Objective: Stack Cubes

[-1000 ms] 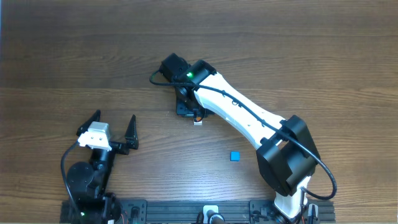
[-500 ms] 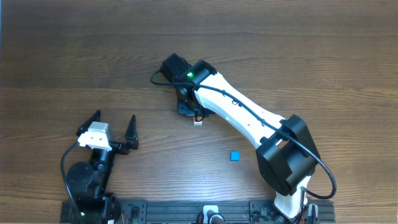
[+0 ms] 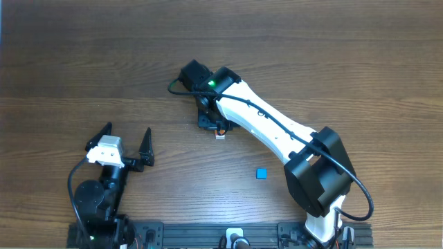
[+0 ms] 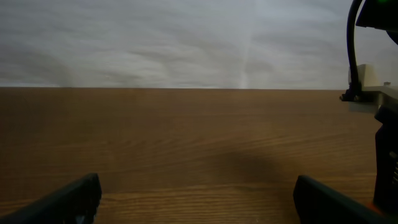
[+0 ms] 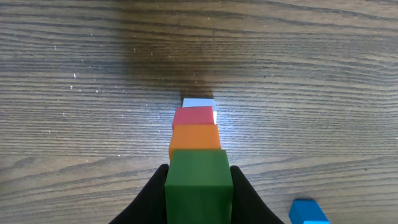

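Bright, even overhead light; soft dark shadow on table (image 5: 62, 124) beyond green cube (image 5: 198, 183); faint sheen along grain.

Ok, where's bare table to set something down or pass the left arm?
Bare: the whole far table beyond the right gripper, shut on the green cube, and the stretch between the open left gripper and the stack. Crowded: around that stack and near the blue cube.

The top camera hangs above the wooden table (image 3: 346, 62) and looks straight down, with the arms' bases on its near side. The left wrist camera sits low and looks level across the tabletop toward a pale wall (image 4: 186, 43), catching part of the right arm (image 4: 385, 99) that the top camera also sees. The right wrist camera looks steeply down from close over the stack of cubes (image 5: 196, 137), the green cube (image 5: 198, 180) nearest. It shares the blue cube (image 5: 308, 211) with the top camera.
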You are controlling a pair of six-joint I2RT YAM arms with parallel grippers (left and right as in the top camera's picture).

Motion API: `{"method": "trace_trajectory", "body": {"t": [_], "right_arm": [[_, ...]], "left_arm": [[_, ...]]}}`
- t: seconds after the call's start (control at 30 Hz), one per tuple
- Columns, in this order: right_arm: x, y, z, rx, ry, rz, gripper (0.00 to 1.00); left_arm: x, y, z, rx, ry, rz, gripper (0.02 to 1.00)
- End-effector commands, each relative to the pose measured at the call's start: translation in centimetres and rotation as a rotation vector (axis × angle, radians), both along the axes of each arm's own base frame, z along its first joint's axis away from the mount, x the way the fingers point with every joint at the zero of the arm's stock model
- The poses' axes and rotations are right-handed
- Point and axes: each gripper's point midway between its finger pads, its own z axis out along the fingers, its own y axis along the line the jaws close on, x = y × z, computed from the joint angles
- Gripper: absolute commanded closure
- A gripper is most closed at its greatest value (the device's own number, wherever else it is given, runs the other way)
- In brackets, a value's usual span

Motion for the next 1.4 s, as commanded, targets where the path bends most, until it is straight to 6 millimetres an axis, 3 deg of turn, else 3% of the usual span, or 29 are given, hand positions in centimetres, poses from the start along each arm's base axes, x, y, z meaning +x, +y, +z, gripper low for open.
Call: {"method": "trace_trajectory", "body": {"t": [0.03,0.5,0.67,0.8,0.87,1.0,1.13,1.27,1.4], "right_arm": [[0.1,-0.7,-0.9,-0.032,0.008,-0.022,0.822],[0.0,-0.6,-0.9,-0.027,0.013,-0.021,0.665],[0.0,-0.6,-0.9,-0.026,0.013,-0.02,0.549],[0.1,-0.5,-0.9,-0.024,0.01,-0.02,0.325],[0.2,-0.4,-0.8,-0.018,0.003,-0.018,0.031],[0.8,0.3,1.1,0.028,-0.036,0.036,0.007],[0.7,0.2,4.8,0.07,-0.098,0.105,0.007],[-0.7,-3.2,8.6,0.007,-0.151,0.095,0.007],[-2.5,-7.1,10.2,-0.03,-0.148,0.054,0.007]], "left_arm": [[0.0,0.0,-0.1,0.013,-0.005,-0.005,0.018],[0.0,0.0,-0.1,0.013,-0.005,-0.005,0.018],[0.0,0.0,-0.1,0.013,-0.005,-0.005,0.018],[0.0,0.0,-0.1,0.013,-0.005,-0.005,0.018],[0.0,0.0,-0.1,0.013,-0.005,-0.005,0.018],[0.0,0.0,-0.1,0.013,-0.005,-0.005,0.018],[0.0,0.0,-0.1,0.013,-0.005,-0.005,0.018],[0.0,0.0,-0.1,0.013,-0.005,-0.005,0.018],[0.0,0.0,-0.1,0.014,-0.005,-0.005,0.018]]}}
